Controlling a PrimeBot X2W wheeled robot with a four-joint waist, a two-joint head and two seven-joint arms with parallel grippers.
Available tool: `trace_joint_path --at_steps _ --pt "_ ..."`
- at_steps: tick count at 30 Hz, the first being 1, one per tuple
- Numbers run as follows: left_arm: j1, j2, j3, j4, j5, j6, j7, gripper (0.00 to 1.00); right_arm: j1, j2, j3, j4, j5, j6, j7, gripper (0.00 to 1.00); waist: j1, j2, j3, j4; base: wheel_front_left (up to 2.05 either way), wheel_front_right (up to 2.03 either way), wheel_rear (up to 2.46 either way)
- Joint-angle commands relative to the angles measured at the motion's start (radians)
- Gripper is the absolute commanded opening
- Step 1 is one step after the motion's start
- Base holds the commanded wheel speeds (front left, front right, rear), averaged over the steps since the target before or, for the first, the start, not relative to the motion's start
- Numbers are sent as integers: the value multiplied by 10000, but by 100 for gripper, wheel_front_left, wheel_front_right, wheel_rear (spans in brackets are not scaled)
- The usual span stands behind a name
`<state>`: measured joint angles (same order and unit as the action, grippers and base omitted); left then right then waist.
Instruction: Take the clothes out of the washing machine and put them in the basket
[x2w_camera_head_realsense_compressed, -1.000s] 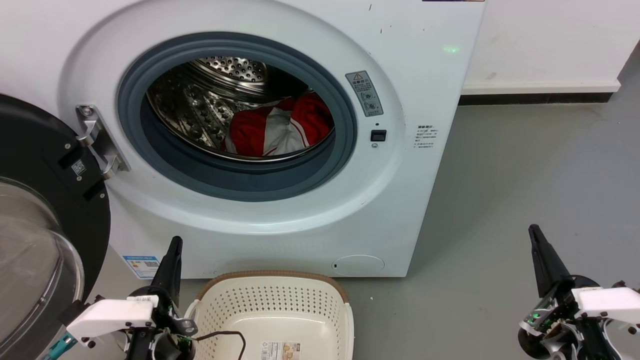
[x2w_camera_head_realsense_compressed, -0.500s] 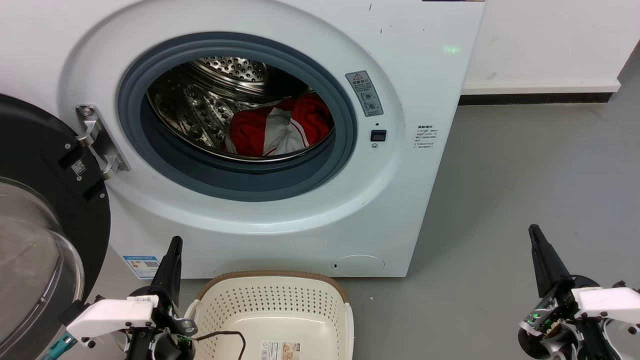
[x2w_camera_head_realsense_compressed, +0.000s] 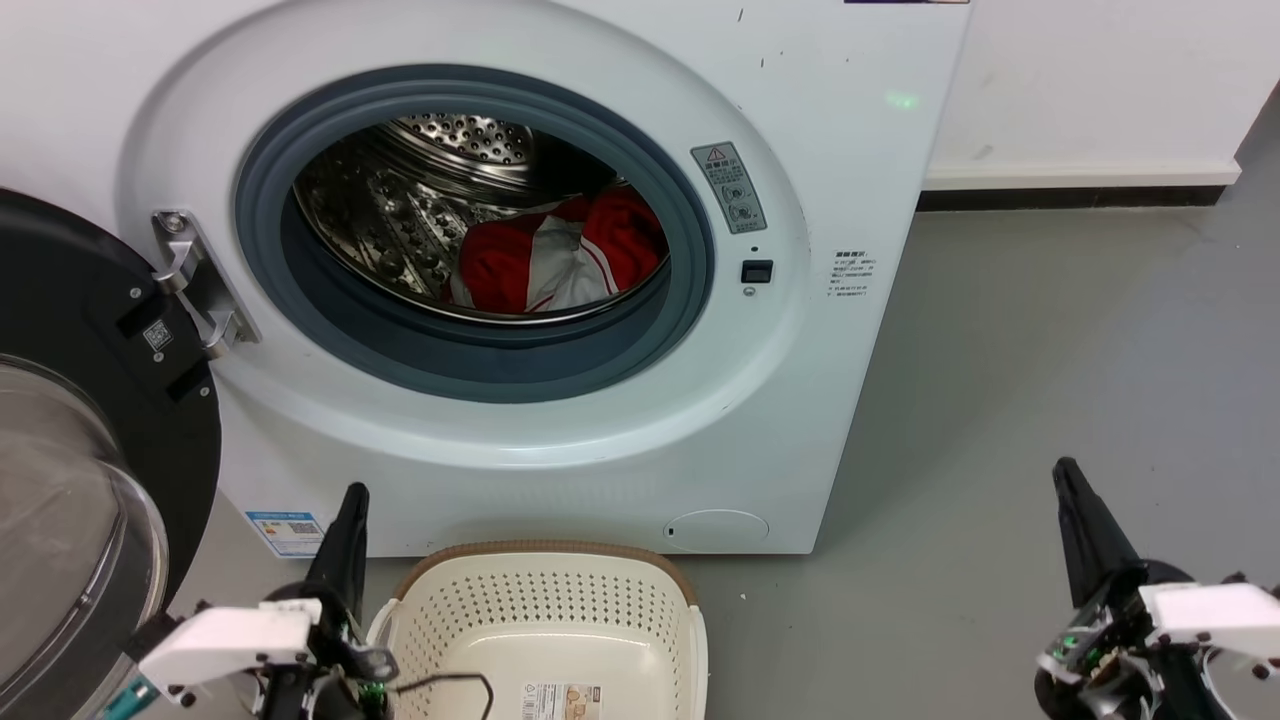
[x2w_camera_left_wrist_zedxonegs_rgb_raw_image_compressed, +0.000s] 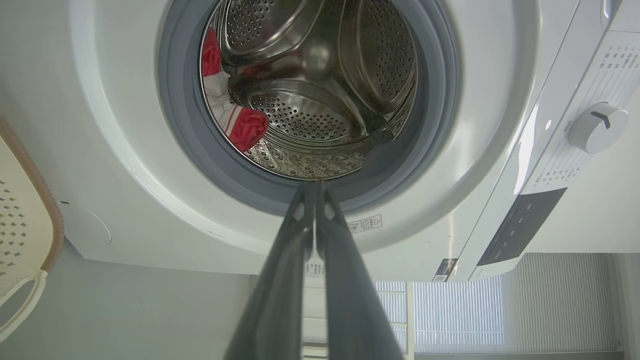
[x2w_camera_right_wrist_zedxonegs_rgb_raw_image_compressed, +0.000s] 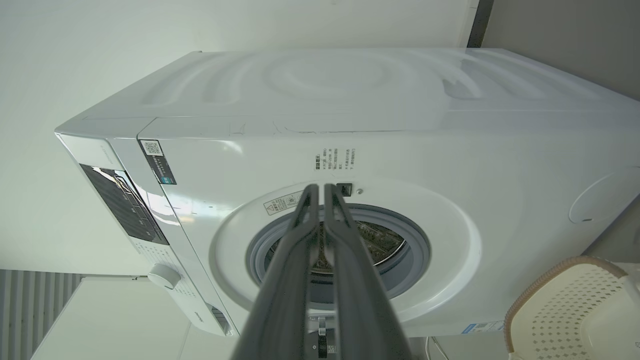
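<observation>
One washing machine (x2w_camera_head_realsense_compressed: 600, 470): a white front-loader filling the head view from 9 to 1 o'clock, its grey seal (x2w_camera_head_realsense_compressed: 480, 365) facing the robot.
Door (x2w_camera_head_realsense_compressed: 100, 300): black-rimmed glass, swung wide open at 8 o'clock of the seal.
Drum (x2w_camera_head_realsense_compressed: 400, 220): perforated steel, lit and in plain sight.
Basket (x2w_camera_head_realsense_compressed: 540, 605): cream with a brown rim, on the floor (x2w_camera_head_realsense_compressed: 1000, 350) at 6 o'clock, just in front of the machine's foot. There is no garment in it yet.
Clothes (x2w_camera_head_realsense_compressed: 560, 260): a red-and-white bundle lying in the drum at about 4 o'clock within the seal, touched by nothing.
Left gripper (x2w_camera_head_realsense_compressed: 352, 500): at 7 o'clock, just beside the basket's left end and pointing up at the machine. Its jaws are pressed together and hold nothing.
Right gripper (x2w_camera_head_realsense_compressed: 1065, 485): at 4 o'clock over bare floor, well apart from the machine and the basket. Its jaws are all but together, with a thin slit between them in its wrist view, and hold nothing.
Change: compared with half a second ago, both grippers sit a little lower in the head view. The machine, basket and clothes keep their places, so the arms moved, not the camera.
Meaning: the shift is slight and brings neither gripper nearer the drum. I judge the task to be at its very start, with the first reach not begun and the jaws needing to spread before it.
</observation>
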<state>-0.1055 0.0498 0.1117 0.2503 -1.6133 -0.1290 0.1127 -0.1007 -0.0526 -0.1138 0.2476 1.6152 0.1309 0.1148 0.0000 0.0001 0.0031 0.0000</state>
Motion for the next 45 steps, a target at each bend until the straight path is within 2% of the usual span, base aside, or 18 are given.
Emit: trace_joint_path --at_steps 1,9,16,21,29,34,35,45 --pt "60 -8 -18 88 2 8 -13 100 58 4 12 94 -5 -2 -9 100 0 -1 1 0 0 0 0" --pt "289 -15 -127 -20 137 9 -369 100 246 7 167 16 -276 0 -360 100 0 -1 12 -7 0 0 0" --pt "350 -12 29 -34 847 6 -703 100 312 9 145 -97 -753 0 -698 100 0 -1 14 -17 0 0 0" --pt "365 -11 272 -168 1370 3 -927 100 330 10 93 -130 -1526 0 -922 100 0 -1 16 -27 0 0 0" --pt "392 -8 718 -601 2764 25 -1259 100 338 11 2 -693 -3706 0 -1260 100 0 -1 26 -49 0 0 0" --pt "383 -6 861 -1132 3728 231 -1452 100 349 12 171 -1229 -5350 0 -1454 100 0 -1 49 -66 0 0 0" --pt "383 -6 861 -1132 3728 231 -1452 100 349 12 171 -1229 -5350 0 -1454 100 0 -1 49 -66 0 0 0" --pt "573 -3 545 -2267 5784 731 -1807 100 358 13 544 -2077 -8186 -1 -1814 100 0 -1 87 -95 0 0 0"
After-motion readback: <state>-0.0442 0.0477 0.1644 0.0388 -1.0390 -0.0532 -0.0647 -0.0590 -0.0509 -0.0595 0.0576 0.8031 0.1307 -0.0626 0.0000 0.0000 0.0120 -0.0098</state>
